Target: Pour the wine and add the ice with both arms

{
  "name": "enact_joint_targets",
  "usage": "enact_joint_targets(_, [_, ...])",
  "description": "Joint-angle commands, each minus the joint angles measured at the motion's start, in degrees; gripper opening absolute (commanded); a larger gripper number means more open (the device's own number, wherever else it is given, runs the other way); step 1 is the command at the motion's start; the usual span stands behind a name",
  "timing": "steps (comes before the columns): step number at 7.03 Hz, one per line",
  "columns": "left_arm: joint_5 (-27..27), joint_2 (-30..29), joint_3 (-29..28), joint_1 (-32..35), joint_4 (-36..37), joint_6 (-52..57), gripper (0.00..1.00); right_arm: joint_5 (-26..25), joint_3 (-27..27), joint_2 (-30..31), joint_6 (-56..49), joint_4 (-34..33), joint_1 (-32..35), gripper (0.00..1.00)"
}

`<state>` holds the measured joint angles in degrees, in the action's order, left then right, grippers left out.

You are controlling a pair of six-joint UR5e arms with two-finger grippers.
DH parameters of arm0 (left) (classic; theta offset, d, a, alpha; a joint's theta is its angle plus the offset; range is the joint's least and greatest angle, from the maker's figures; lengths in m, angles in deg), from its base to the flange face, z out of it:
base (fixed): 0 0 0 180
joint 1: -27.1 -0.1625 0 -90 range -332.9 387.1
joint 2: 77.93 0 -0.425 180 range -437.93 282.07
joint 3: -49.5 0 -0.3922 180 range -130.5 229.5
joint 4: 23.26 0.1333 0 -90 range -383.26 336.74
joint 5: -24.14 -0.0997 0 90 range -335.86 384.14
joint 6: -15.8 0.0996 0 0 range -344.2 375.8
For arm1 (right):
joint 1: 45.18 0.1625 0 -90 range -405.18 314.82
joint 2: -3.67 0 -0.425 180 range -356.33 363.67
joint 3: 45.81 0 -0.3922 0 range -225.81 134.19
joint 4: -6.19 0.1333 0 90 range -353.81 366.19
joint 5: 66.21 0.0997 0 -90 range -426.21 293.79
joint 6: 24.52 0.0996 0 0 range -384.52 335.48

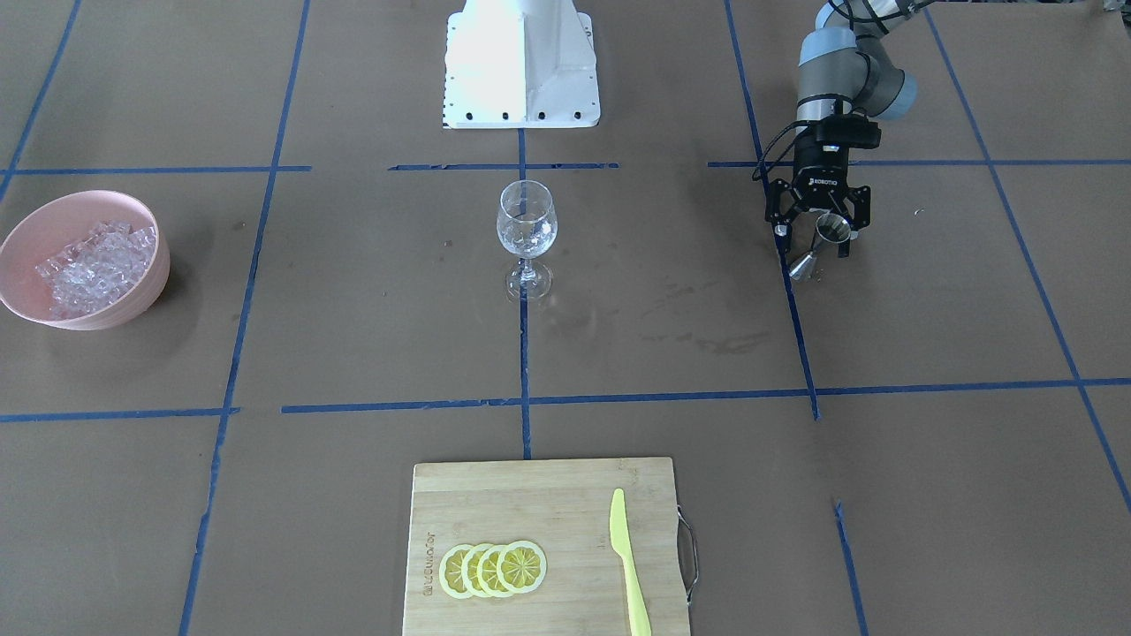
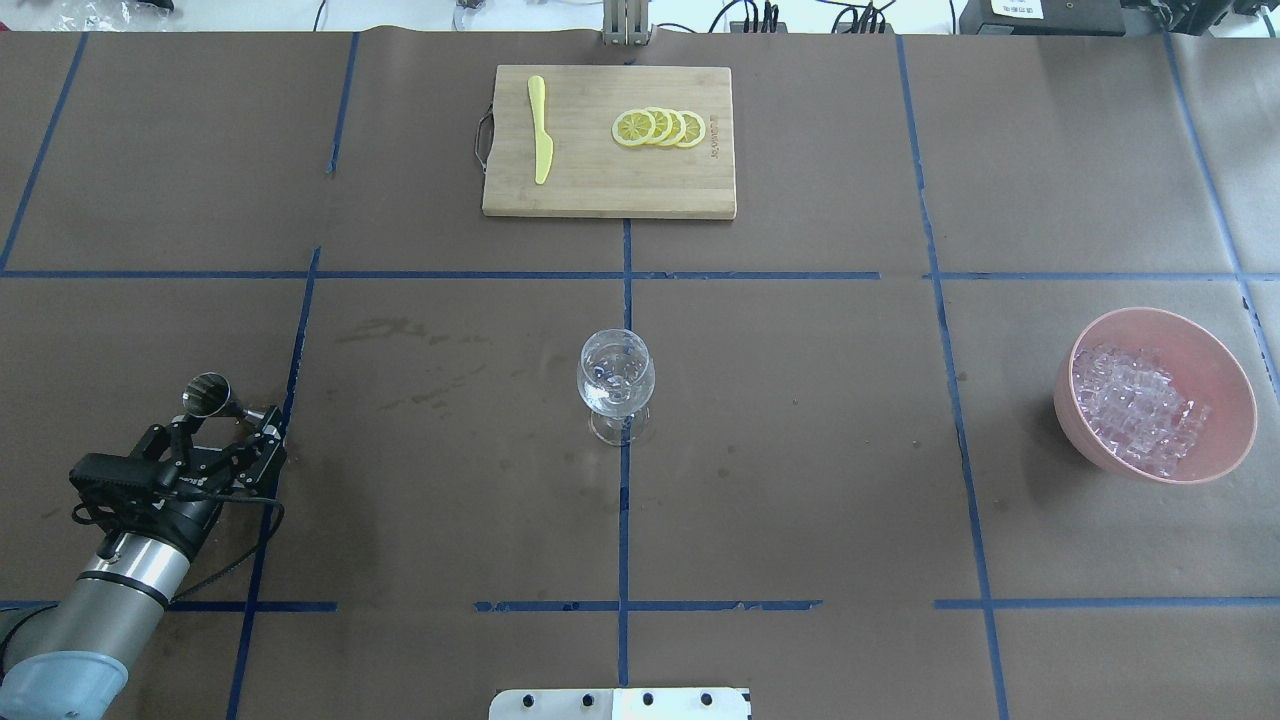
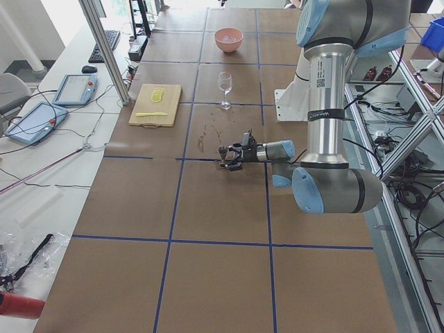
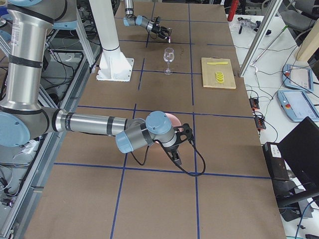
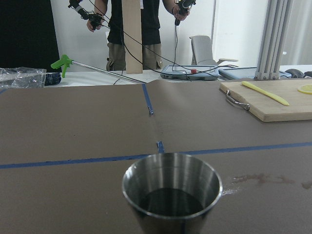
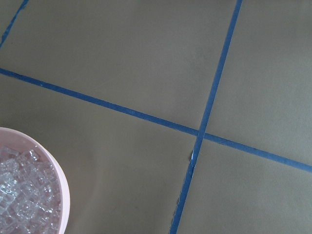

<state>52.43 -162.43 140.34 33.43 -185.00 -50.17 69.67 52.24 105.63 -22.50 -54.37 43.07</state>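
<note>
A steel jigger with dark wine in its top cup stands upright at the table's left end. My left gripper reaches in level and open, its fingers spread either side of the jigger. A clear wine glass stands at the table's middle. The ice fills a pink bowl at the right end. In the exterior right view my right gripper hangs in front of that bowl; whether it is open or shut I cannot tell. Its wrist view shows mostly the taped table, with ice and the bowl's rim in a corner.
A wooden cutting board with lemon slices and a yellow knife lies at the far edge. Dark stains mark the paper between jigger and glass. The white pedestal stands behind the glass. A person stands beyond the table.
</note>
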Motion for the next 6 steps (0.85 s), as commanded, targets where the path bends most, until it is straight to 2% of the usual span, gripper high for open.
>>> enact_joint_targets(1, [-0.07,-0.05,-0.23,0.0,-0.07,-0.13,0.47,0.0,0.04,0.0,0.0,0.0,0.0,1.0])
enact_joint_targets(3, [-0.25,-0.05,-0.14,0.0,-0.15,-0.13,0.35,0.0,0.04,0.0,0.0,0.0,0.0,1.0])
enact_joint_targets(6, [-0.34,-0.05,-0.14,0.0,-0.15,-0.13,0.35,0.0,-0.05,0.0,0.0,0.0,0.0,1.0])
